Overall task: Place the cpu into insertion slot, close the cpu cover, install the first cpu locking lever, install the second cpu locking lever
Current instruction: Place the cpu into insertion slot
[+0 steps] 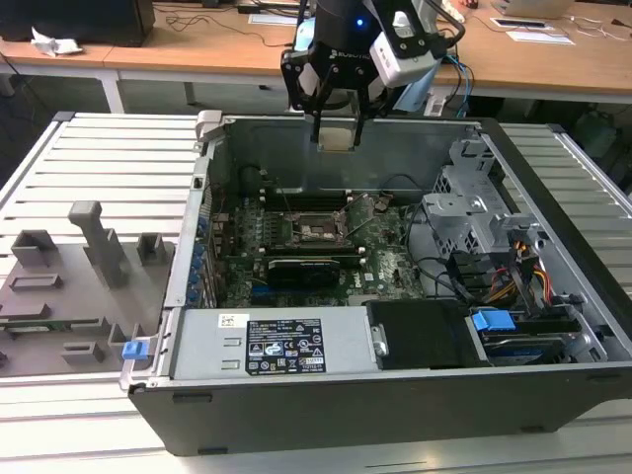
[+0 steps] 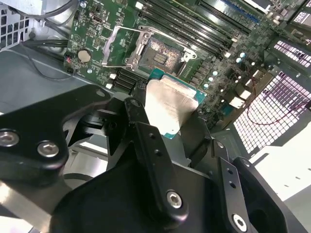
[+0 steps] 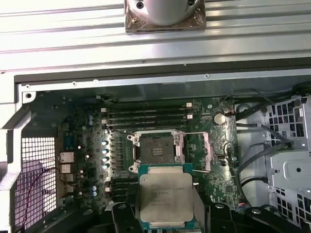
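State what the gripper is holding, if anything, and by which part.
The gripper holds the cpu, clamped between its fingers by two opposite side edges, with the metal top showing in both wrist views. The cpu is not yet in the insertion slot.

The end effector (image 1: 337,133) hangs pointing down, fingers apparently clamped on the cpu (image 3: 164,199).

The exterior view looks down from high and well back onto the open computer case (image 1: 326,405) and the hand (image 1: 336,138) above it. Both wrist views sit close behind the hand, facing past the cpu (image 3: 164,199) onto the insertion slot (image 3: 156,149), the second wrist view more slantwise.
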`<control>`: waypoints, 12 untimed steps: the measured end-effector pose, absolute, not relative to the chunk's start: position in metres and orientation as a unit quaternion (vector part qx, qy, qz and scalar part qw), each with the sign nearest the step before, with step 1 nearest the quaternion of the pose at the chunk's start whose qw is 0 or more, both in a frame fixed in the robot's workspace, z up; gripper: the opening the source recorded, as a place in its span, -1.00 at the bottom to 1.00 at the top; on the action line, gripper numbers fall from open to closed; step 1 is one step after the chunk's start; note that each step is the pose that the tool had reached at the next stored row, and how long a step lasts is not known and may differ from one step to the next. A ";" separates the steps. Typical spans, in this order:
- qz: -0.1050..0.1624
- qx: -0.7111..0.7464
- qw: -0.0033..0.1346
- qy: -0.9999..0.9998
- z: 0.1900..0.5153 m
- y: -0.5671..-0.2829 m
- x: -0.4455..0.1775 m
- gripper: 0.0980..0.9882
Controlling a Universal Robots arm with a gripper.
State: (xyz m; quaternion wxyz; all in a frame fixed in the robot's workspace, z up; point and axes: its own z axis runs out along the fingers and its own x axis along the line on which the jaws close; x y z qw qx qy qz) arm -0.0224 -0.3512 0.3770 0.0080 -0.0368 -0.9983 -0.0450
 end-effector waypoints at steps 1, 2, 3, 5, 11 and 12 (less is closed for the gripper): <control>-0.045 -0.040 0.008 -0.998 0.377 -0.351 -0.022 -0.03; -0.045 -0.046 0.008 -0.998 0.377 -0.351 -0.022 -0.03; -0.045 -0.050 0.007 -0.998 0.377 -0.351 -0.022 -0.03; -0.045 -0.055 0.007 -0.997 0.377 -0.351 -0.022 -0.03; -0.045 -0.065 0.007 -0.997 0.377 -0.351 -0.022 -0.03; -0.045 -0.067 0.007 -0.997 0.377 -0.351 -0.022 -0.03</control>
